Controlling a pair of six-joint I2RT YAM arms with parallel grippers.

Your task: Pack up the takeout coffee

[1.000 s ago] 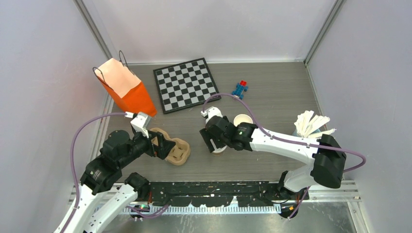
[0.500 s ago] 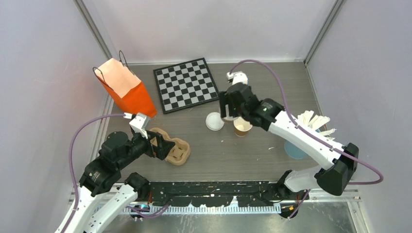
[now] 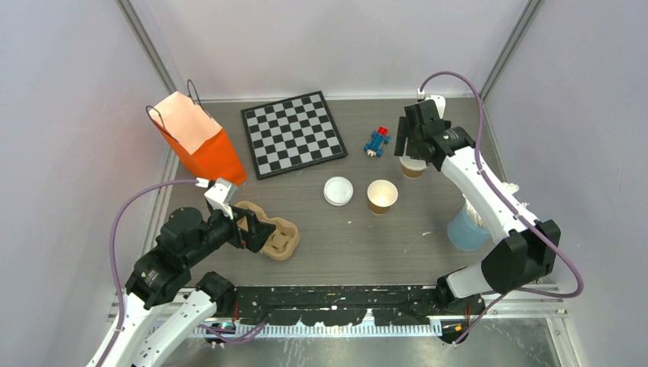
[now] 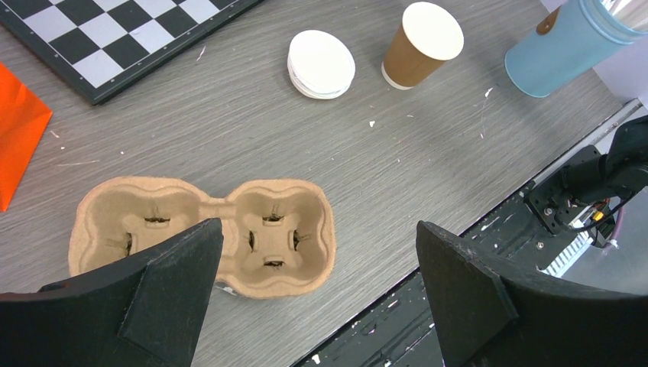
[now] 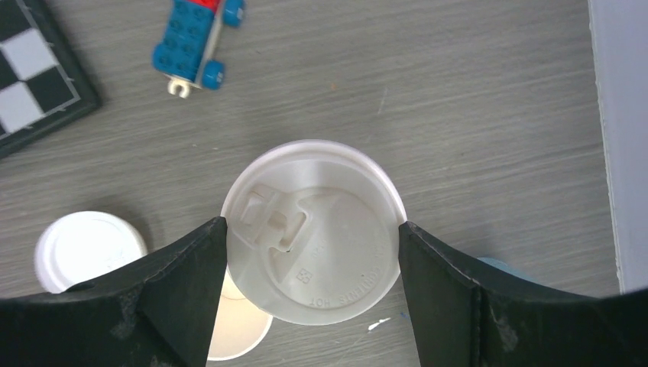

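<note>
Right wrist view: right claw (image 5: 312,225) clamped on lidded cup (image 5: 321,260), fingers flush against lid rim; top view hides this contact. Top view: lidded cup well right of chessboard (image 3: 290,134). Left wrist view: left claw (image 4: 319,224) spread wide, empty, above tray (image 4: 229,195); open cup (image 4: 422,42) and loose lid (image 4: 321,63) right of chessboard.

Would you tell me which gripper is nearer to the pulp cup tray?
Left. The left gripper hovers directly over the pulp cup tray; the right gripper is far off at the back right, clasping a lidded cup.
</note>
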